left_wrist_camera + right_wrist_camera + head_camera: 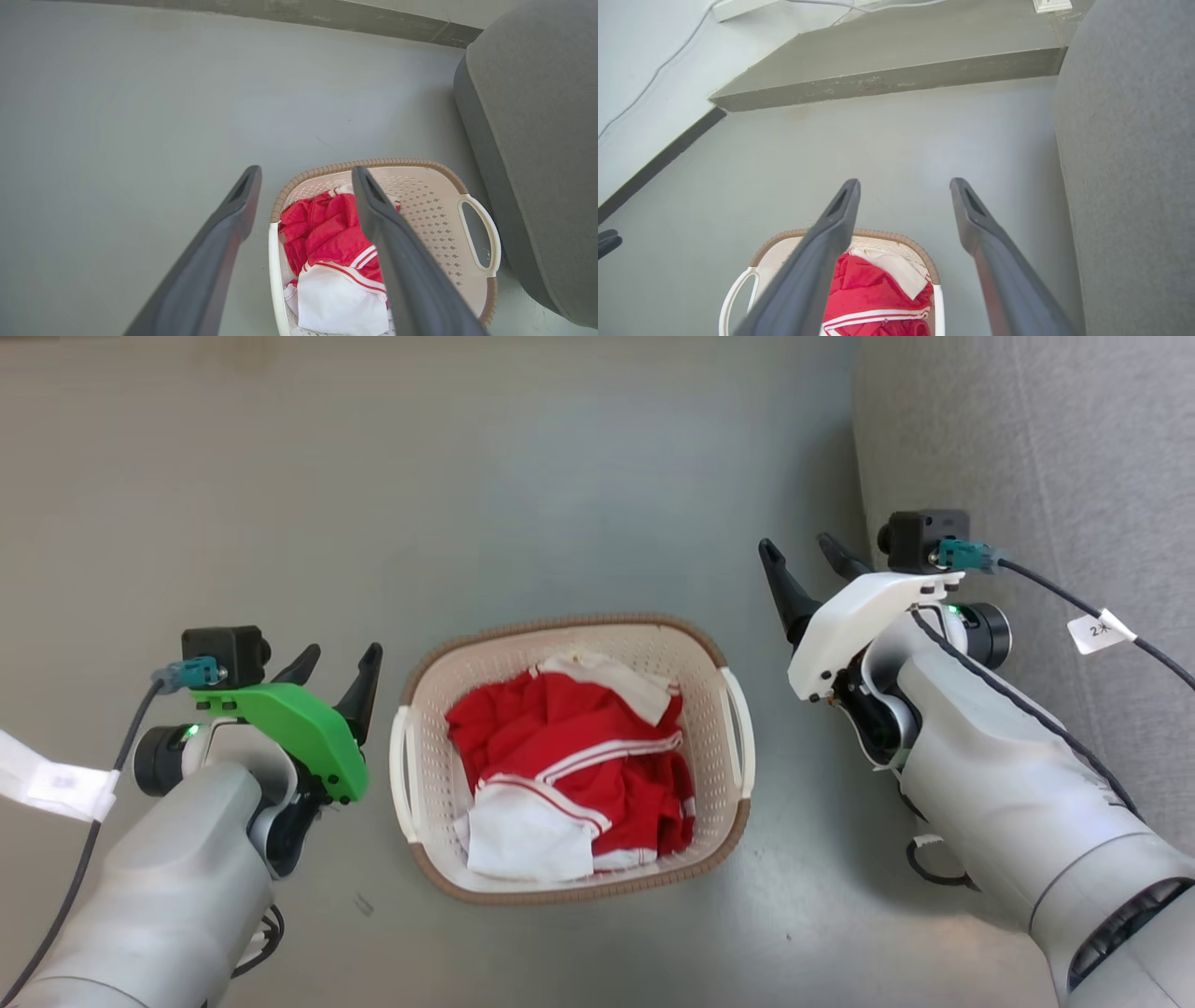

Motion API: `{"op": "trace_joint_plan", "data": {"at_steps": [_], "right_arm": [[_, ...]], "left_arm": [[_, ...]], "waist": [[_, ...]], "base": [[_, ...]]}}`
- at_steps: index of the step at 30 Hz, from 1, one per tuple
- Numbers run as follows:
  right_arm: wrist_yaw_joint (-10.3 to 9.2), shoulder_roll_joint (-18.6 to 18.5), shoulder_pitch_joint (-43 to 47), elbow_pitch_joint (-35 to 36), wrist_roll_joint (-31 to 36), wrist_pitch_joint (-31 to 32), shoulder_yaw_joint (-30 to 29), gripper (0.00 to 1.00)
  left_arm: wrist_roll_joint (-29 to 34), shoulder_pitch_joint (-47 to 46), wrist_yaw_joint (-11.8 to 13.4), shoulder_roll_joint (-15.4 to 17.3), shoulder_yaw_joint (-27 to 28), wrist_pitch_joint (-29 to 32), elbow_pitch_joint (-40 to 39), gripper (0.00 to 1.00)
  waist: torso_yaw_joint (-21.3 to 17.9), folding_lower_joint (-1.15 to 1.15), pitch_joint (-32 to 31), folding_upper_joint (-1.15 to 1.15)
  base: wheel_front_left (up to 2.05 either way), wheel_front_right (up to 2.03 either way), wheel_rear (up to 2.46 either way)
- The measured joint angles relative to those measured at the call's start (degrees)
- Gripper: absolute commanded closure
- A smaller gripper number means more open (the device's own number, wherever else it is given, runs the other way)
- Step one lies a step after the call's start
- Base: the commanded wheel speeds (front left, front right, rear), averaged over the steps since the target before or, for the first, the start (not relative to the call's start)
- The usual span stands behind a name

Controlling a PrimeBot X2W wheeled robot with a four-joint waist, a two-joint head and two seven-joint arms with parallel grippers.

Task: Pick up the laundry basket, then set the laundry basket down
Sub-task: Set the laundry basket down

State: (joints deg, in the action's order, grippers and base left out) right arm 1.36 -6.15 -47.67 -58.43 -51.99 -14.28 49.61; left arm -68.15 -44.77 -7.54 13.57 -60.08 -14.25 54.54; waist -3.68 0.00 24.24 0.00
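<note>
The laundry basket [427, 775], cream perforated plastic with a brown woven-look rim and white side handles, stands on the grey floor between my arms. Red and white clothes [569, 775] fill it. My left gripper [338, 665], under a green cover, is open just left of the basket's left handle [401, 775], apart from it. My right gripper [805, 553], under a white cover, is open to the right of the basket and farther back, above the floor. The left wrist view looks down on the basket [434, 205] between my open fingers; the right wrist view has the basket [896, 240] at its bottom.
A grey upholstered sofa [1027, 457] stands close on the right, just beyond the basket's right handle [739, 728]. A raised grey step [887, 70] and a white wall lie ahead. Bare floor stretches in front and to the left.
</note>
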Motion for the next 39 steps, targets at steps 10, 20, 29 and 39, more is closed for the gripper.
{"op": "trace_joint_plan", "data": {"at_steps": [10, 20, 29, 39], "right_arm": [[-0.47, -2.5, 7.8, 6.8, 4.5, -0.1, -5.3, 0.0], [-1.57, -3.4, 14.3, 14.9, 9.2, -0.1, -10.3, 0.0], [-4.33, -6.5, 19.8, 24.9, 15.3, -0.1, -16.9, 0.0], [-5.53, -6.4, 26.9, 34.0, 20.5, -0.1, -23.6, 0.0]], "left_arm": [[4.1, 3.2, 0.0, 0.8, 7.5, 0.0, -4.8, 0.0], [9.3, 8.6, 0.0, 3.1, 14.9, 0.0, -9.1, 0.0], [14.3, 13.4, 0.7, 3.4, 21.8, 0.0, -16.7, 0.0], [22.6, 20.2, 2.7, 3.2, 32.4, -0.2, -27.2, 0.0]], "waist": [[0.5, 0.0, -8.3, 0.0], [0.7, 0.0, -15.2, 0.0], [0.4, 0.0, -18.7, 0.0], [0.8, 0.0, -20.0, 0.0]], "base": [[0.0, 0.0, 0.0], [0.0, 0.0, 0.0], [0.0, 0.0, 0.0], [0.0, 0.0, 0.0]]}}
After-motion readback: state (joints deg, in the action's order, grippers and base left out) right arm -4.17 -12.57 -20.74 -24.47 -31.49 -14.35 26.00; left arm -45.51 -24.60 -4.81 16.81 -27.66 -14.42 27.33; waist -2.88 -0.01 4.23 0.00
